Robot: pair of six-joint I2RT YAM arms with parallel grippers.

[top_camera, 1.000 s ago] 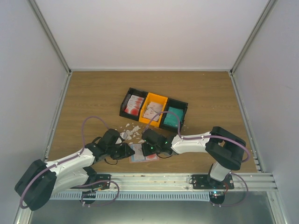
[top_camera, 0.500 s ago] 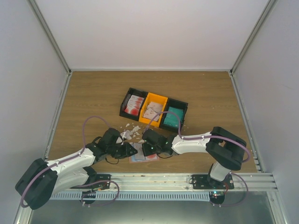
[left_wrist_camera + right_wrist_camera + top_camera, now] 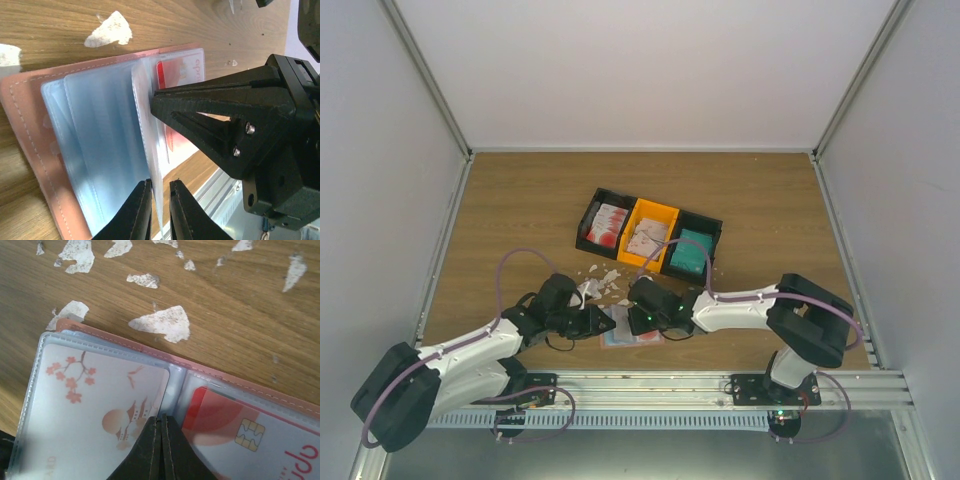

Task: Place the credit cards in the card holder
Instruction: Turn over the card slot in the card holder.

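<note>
Partly open, the left gripper (image 3: 159,210) has the lifted edge of a clear plastic sleeve leaf (image 3: 150,150) between its black fingers (image 3: 135,215). It works at the left side of the flat salmon-pink folding card holder (image 3: 25,130). This holder lies open on the wooden table (image 3: 520,200), just beyond the metal rail (image 3: 670,383) at the near edge. The right gripper (image 3: 161,427) is fully closed with nothing in it, its tip pressing on the holder's middle fold. On one side of that fold a white credit card with pinkish blossom print (image 3: 100,400) sits in a sleeve. On the other side sits a white credit card with a red disc and chip (image 3: 235,432).

Since a second ago the left gripper has edged slightly toward the holder and the right arm's elbow has slid a little rightward. The holder has stayed put.

Irregular white scraps (image 3: 605,280) litter the wood just beyond the holder. Farther beyond stands a black-and-orange three-compartment tray (image 3: 584,232) holding white-and-red cards (image 3: 608,224), pale printed cards (image 3: 647,238) and teal cards (image 3: 692,250). Bare wood lies to either side of the holder and beyond the tray, up to the white walls (image 3: 620,70).
</note>
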